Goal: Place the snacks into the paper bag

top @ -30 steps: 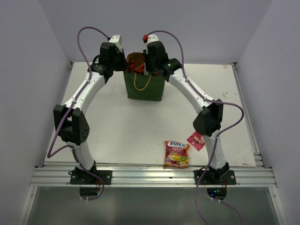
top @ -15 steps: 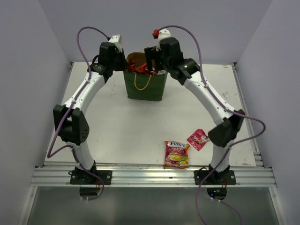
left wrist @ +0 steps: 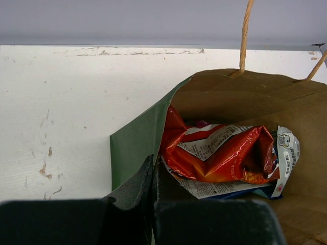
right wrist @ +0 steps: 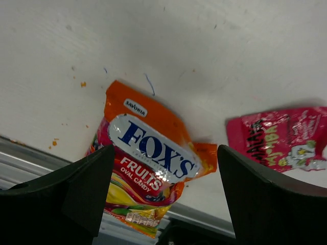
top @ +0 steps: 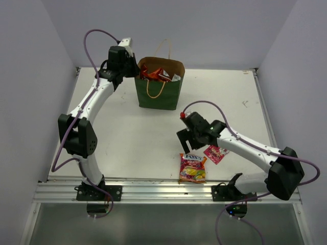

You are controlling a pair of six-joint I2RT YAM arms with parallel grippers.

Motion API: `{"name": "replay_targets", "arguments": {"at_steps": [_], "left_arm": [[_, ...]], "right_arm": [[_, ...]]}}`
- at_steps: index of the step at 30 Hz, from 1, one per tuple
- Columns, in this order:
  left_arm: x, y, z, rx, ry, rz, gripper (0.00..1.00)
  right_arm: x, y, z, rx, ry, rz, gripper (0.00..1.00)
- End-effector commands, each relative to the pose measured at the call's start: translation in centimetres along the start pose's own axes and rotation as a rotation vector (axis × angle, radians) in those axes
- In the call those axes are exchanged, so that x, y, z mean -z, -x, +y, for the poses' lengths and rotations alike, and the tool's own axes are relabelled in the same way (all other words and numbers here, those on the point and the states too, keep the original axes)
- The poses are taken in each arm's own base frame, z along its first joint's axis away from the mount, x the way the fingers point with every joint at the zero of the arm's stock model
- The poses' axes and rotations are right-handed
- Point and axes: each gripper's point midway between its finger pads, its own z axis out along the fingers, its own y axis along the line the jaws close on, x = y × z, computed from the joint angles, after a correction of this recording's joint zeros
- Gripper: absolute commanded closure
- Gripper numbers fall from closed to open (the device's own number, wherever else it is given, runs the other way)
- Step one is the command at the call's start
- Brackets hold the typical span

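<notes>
Where the white table (top: 127,143) meets its near edge, a little right of the middle, an orange, red and yellow foil fruit-candy packet (top: 192,168) lies flat, printed face up, its near end reaching that edge. Just beside it, to the right and slightly farther in, lies a small flat pink foil packet (top: 215,153). The right wrist view shows a narrow strip of table between the two.

The right gripper (top: 187,144) hangs above the candy packet's far end. Its black fingers (right wrist: 66,189) are spread wide and hold nothing.

Well apart from these, near the middle of the table's far edge, a tall dark green paper bag with a brown kraft inside (top: 158,97) stands upright and open. One tan cord handle (top: 155,89) hangs down its near face, and the other stands up over the far rim. Inside, a crumpled red-orange foil bag (left wrist: 219,153) lies on top. A white-and-blue packet (left wrist: 214,189) shows under it, and a small silver-white packet (left wrist: 286,153) sits against the bag's right wall.

The left gripper (top: 134,70) is at the bag's left rim, its fingers (left wrist: 127,194) closed tight, pinching the green wall.
</notes>
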Motion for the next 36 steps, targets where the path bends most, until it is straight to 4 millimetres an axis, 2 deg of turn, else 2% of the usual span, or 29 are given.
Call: {"name": "replay_targets", "arguments": {"at_steps": [1,2,3,7,8,9,11,12,13,14,15,17,18,19,20,22,23,25,26,27,28,29,30,31,32,33,34,35,36], "left_arm": [[0.0,1.7,-1.0,0.012,-0.051,-0.063,1.0],[0.0,1.5,-0.9,0.013,-0.048,-0.058,1.0],[0.0,1.4,-0.9,0.013,-0.048,-0.055,1.0],[0.2,1.2,-0.8,0.011,-0.042,-0.053,1.0],[0.3,1.3,-0.8,0.01,-0.04,-0.056,1.0],[0.2,1.1,-0.7,0.009,-0.037,-0.052,1.0],[0.3,1.3,-0.7,0.008,-0.037,-0.055,1.0],[0.3,1.3,-0.7,0.008,-0.037,-0.055,1.0],[0.4,1.3,-0.7,0.01,-0.037,-0.057,1.0],[0.3,1.3,-0.7,0.01,-0.037,-0.057,1.0],[0.3,1.3,-0.7,0.011,-0.037,-0.057,1.0],[0.4,1.4,-0.8,0.011,-0.04,-0.059,1.0],[0.5,1.6,-0.8,0.011,-0.041,-0.062,1.0],[0.5,1.7,-0.9,0.01,-0.042,-0.066,1.0],[0.6,1.8,-0.9,0.008,-0.042,-0.068,1.0],[0.8,2.2,-1.0,0.005,-0.044,-0.077,1.0],[0.9,2.3,-1.1,0.004,-0.044,-0.079,1.0],[1.1,2.4,-1.1,0.002,-0.046,-0.083,1.0],[1.2,2.5,-1.2,0.002,-0.048,-0.084,1.0],[1.3,2.5,-1.2,0.002,-0.048,-0.085,1.0],[1.5,2.7,-1.2,-0.003,-0.048,-0.089,1.0],[1.6,2.7,-1.3,-0.003,-0.048,-0.09,1.0],[1.7,2.8,-1.3,-0.005,-0.049,-0.093,1.0],[2.0,3.1,-1.4,-0.007,-0.049,-0.1,1.0],[2.0,3.0,-1.3,-0.008,-0.047,-0.099,1.0],[2.0,3.0,-1.3,-0.008,-0.047,-0.099,1.0],[2.1,3.2,-1.4,-0.005,-0.054,-0.103,1.0],[2.1,3.1,-1.5,-0.005,-0.056,-0.101,1.0],[2.1,3.2,-1.6,-0.002,-0.062,-0.103,1.0]], "right_arm": [[-0.6,-2.1,2.7,-0.098,0.092,0.04,0.15],[-1.1,-2.4,3.5,-0.097,0.115,0.038,0.15],[-1.8,-3.6,3.8,-0.107,0.122,0.082,0.15],[-3.4,-6.6,4.2,-0.107,0.116,0.184,0.16],[-3.5,-7.3,4.4,-0.105,0.128,0.212,0.18],[-3.7,-8.3,4.2,-0.109,0.123,0.242,0.24],[-3.8,-8.7,3.8,-0.11,0.106,0.248,0.32],[-3.7,-8.7,3.6,-0.116,0.093,0.244,0.37],[-3.6,-8.8,3.5,-0.119,0.09,0.248,0.48],[-3.7,-8.9,3.1,-0.114,0.064,0.247,0.54],[-3.6,-8.7,3.0,-0.114,0.061,0.246,0.71],[-3.2,-7.7,2.6,-0.105,0.031,0.223,0.93],[-2.9,-7.1,2.4,-0.097,0.014,0.206,1.0],[-2.3,-6.2,2.1,-0.084,-0.002,0.186,1.0],[-0.9,-3.8,1.4,-0.061,-0.047,0.134,1.0],[1.3,-0.5,0.6,-0.034,-0.104,0.069,1.0],[4.2,3.3,0.1,-0.015,-0.14,-0.017,1.0],[6.8,8.0,-2.4,0.001,-0.311,-0.123,1.0],[10.5,12.1,-2.8,-0.002,-0.338,-0.22,1.0],[10.8,14.0,-3.2,0.009,-0.389,-0.237,1.0],[12.4,16.4,-4.5,0.0,-0.483,-0.297,1.0],[15.9,20.1,-4.9,-0.033,-0.485,-0.414,1.0],[17.1,22.0,-5.3,-0.046,-0.501,-0.468,1.0],[16.6,24.0,-5.5,-0.044,-0.539,-0.49,1.0],[19.1,27.3,-5.8,-0.07,-0.536,-0.611,1.0],[19.2,28.9,-5.8,-0.071,-0.538,-0.652,1.0],[18.3,30.6,-5.9,-0.069,-0.552,-0.672,1.0],[19.7,33.1,-5.7,-0.069,-0.549,-0.766,1.0],[19.6,34.3,-5.5,-0.07,-0.545,-0.799,1.0]]}}
